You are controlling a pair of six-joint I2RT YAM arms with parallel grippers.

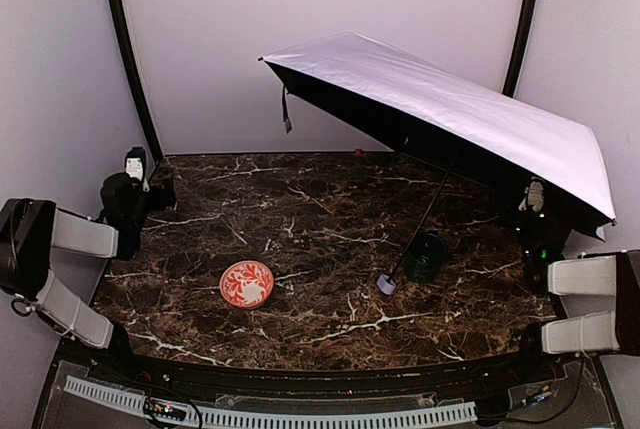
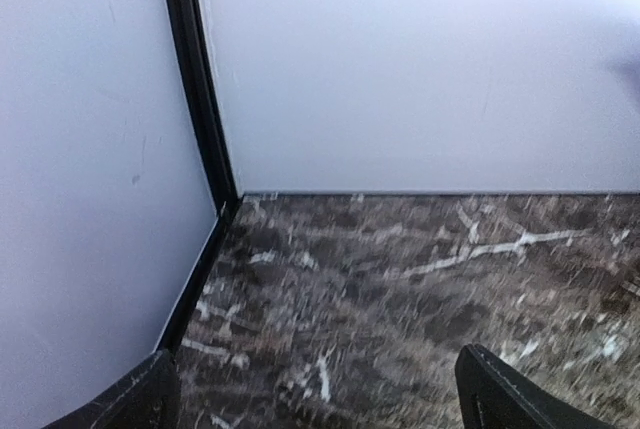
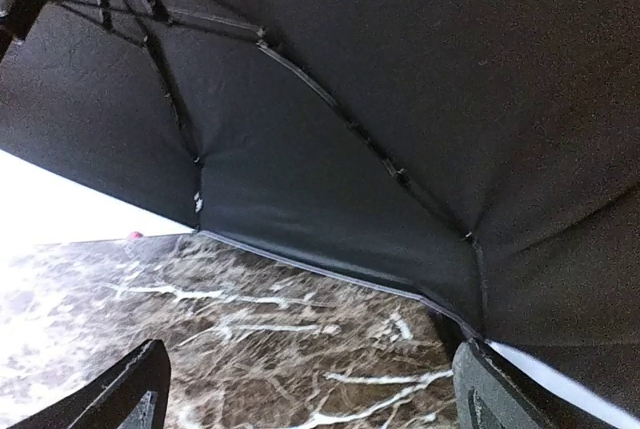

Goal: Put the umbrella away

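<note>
The umbrella [image 1: 450,109] stands open over the right half of the table, its pale lavender-silver canopy tilted down to the right. Its thin black shaft [image 1: 428,214] slants down to the small handle [image 1: 387,284], which rests on the marble. A black strap [image 1: 286,114] hangs from the canopy's left tip. My right gripper [image 1: 535,195] is open under the canopy's low right edge; its wrist view shows the umbrella's black underside and ribs [image 3: 350,79] close above the open, empty gripper [image 3: 315,399]. My left gripper [image 1: 137,162] is open at the far left back corner, holding nothing [image 2: 320,404].
A dark green mug [image 1: 427,257] stands right beside the umbrella's handle. A red patterned bowl [image 1: 247,284] sits left of centre on the dark marble table [image 1: 320,199]. White walls and black corner posts [image 2: 200,99] enclose the back and sides.
</note>
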